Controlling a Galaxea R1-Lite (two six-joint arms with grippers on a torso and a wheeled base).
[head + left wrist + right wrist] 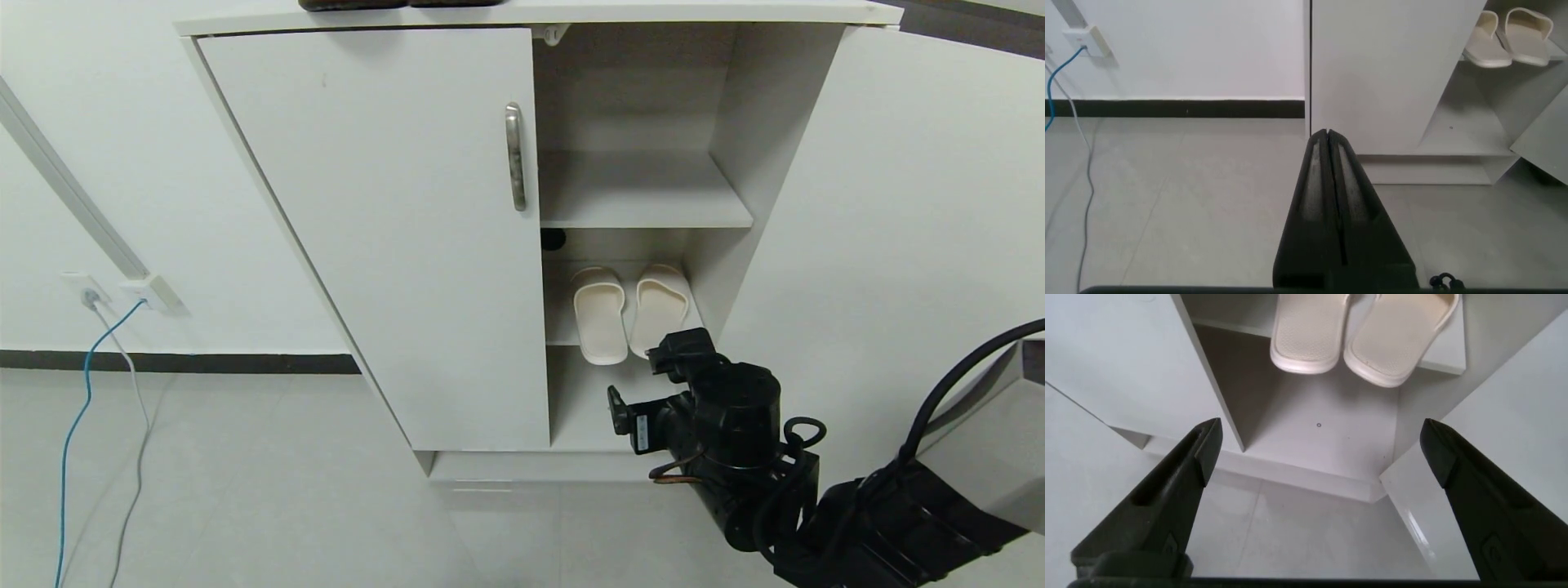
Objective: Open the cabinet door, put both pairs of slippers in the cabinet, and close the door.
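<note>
The slippers point(600, 318), a smooth cream pair with rounded ends, lie side by side on a shelf point(563, 327) of the white, flat-panelled cabinet point(767, 122). They are just beyond and above the right claw point(638, 382), whose black fingers are spread wide. The right wrist view shows their near ends jutting past the shelf edge point(1306, 331). The left claw point(1328, 143), pressed together, points at the shut door point(384, 229) with its curved metal handle point(515, 157). The open door point(914, 204) stands right of the right claw. Dark things point(351, 4) on top of the cabinet are cut off and cannot be identified.
</note>
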